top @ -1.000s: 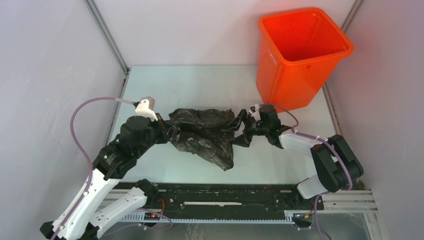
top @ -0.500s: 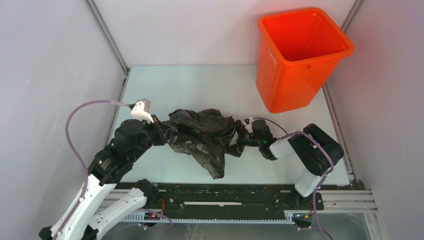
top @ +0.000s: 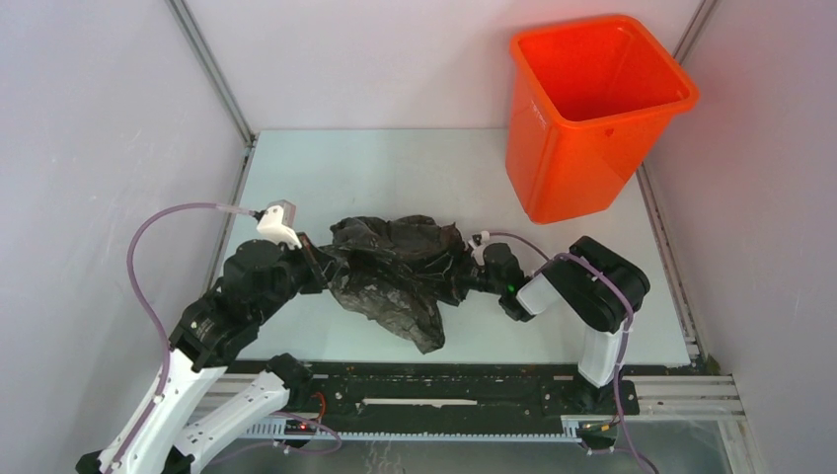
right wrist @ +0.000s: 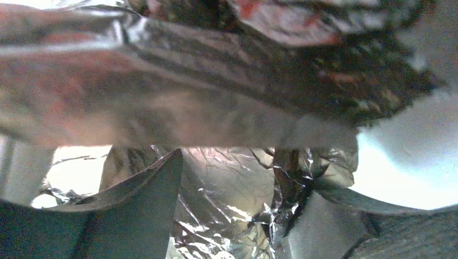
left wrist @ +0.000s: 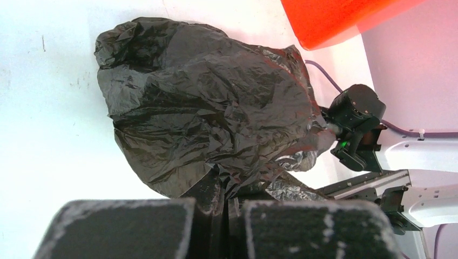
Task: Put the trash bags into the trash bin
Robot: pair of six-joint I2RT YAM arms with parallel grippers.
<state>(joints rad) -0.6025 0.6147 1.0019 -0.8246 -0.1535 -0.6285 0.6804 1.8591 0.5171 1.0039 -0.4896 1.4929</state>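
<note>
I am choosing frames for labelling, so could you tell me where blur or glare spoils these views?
Top external: sharp and evenly lit, the trash bin tinting the wall orange. Left wrist: trash bag crisp, the fingers soft in the foreground. Right wrist: bag too close, blurred, with washed-out glare at right.

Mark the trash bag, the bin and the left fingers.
trash bag (top: 395, 269): top view, crumpled middle.
trash bin (top: 570, 168): top view, near outer wall.
left fingers (left wrist: 124, 229): left wrist view, face of one pad.
</note>
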